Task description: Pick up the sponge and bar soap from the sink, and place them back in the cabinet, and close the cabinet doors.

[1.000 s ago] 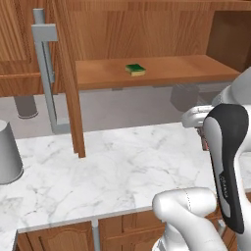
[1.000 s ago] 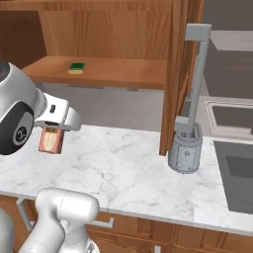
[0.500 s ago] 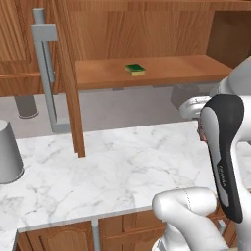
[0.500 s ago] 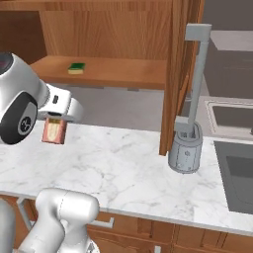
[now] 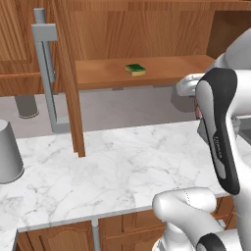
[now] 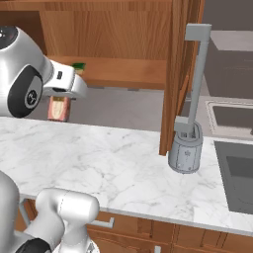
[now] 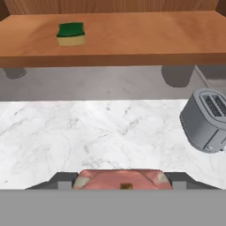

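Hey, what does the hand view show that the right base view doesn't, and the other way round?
Hand view alone: the bar soap seen close between the finger tips. Right base view alone: the open cabinet door with its long grey handle, and the sink. Both show the sponge on the cabinet shelf, the counter, the toaster, and the soap held in the gripper.
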{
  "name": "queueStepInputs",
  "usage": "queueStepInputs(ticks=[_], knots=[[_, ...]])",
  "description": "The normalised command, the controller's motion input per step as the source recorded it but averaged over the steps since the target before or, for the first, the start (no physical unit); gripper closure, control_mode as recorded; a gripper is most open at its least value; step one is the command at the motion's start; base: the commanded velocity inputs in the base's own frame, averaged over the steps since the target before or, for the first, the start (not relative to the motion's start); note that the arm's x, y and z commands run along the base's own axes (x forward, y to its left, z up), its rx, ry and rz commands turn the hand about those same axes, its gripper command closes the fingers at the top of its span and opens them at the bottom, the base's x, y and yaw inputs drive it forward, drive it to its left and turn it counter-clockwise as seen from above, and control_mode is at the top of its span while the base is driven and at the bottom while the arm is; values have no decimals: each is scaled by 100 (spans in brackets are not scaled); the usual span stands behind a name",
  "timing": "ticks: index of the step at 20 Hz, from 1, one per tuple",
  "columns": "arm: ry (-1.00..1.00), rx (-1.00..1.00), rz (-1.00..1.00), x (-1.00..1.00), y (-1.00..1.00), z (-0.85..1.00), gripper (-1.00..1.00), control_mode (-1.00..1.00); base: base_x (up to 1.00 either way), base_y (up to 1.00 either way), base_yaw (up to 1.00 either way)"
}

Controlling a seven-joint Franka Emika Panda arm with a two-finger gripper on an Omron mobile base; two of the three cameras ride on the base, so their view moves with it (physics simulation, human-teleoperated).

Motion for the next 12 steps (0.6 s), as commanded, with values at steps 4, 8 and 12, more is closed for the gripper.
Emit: queueStepInputs(ticks=[4,8,12], knots=[[-7,0,0,45,-1,19,100,-100,0,0,0],[-8,0,0,43,-4,13,100,-100,0,0,0],[-10,0,0,38,-7,8,100,-100,0,0,0]])
